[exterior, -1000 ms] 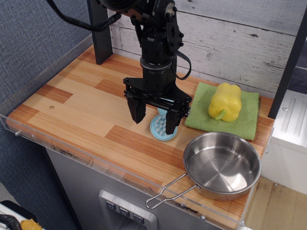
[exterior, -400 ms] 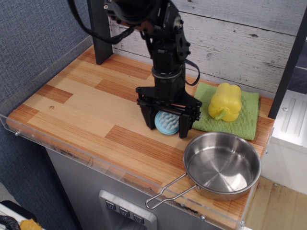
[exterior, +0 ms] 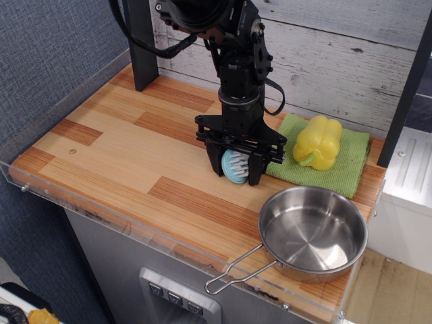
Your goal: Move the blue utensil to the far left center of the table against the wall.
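Observation.image view: at frame centre, the black gripper [exterior: 236, 166] is clenched on the blue utensil [exterior: 234, 166], its nubbed head tilted between the fingers above the table [exterior: 115, 155]. Right of it lie a green cloth [exterior: 341, 169], yellow pepper [exterior: 318, 142] and steel pan [exterior: 312, 233].

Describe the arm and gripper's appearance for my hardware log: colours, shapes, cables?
The arm is matte black throughout, built of chunky rounded joint housings. A black cable loops from its upper part, and another short black loop curves beside the wrist. The gripper is black too, a wide horizontal bar carrying two blocky jaws. No markings are legible.
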Motion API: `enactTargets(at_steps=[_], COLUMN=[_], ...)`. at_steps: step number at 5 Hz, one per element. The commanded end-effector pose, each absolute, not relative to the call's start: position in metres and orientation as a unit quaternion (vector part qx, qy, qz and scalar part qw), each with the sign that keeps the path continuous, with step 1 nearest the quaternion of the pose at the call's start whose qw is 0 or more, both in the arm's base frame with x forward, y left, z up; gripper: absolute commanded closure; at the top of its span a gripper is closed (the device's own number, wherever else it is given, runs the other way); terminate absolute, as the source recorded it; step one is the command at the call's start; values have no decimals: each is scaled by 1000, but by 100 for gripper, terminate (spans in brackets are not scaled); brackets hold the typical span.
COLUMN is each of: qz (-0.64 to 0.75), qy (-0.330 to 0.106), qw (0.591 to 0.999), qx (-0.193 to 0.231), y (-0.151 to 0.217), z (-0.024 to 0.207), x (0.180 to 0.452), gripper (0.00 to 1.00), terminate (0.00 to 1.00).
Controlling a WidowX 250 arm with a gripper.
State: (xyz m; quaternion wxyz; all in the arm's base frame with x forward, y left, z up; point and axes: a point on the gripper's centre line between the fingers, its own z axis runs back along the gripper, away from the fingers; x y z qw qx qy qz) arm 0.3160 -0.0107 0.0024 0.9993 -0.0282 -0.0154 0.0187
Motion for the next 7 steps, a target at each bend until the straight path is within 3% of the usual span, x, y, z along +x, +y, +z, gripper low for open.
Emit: enactTargets(at_steps=[1,3,4,5,6,7], qz=[-9,-14,22,31,10,-27], qy=[-37,-66,-42,14,39,20], qw=[999,997,999,999,998,999], qx=[-28,-35,-21,8,37,41], y=[-4,27,55,84,107,127], z=[27,77,85,82,77,63], x=[308,291,273,266,264,268], gripper=[100,100,100,100,100,100], terminate=[0,0,0,0,0,0])
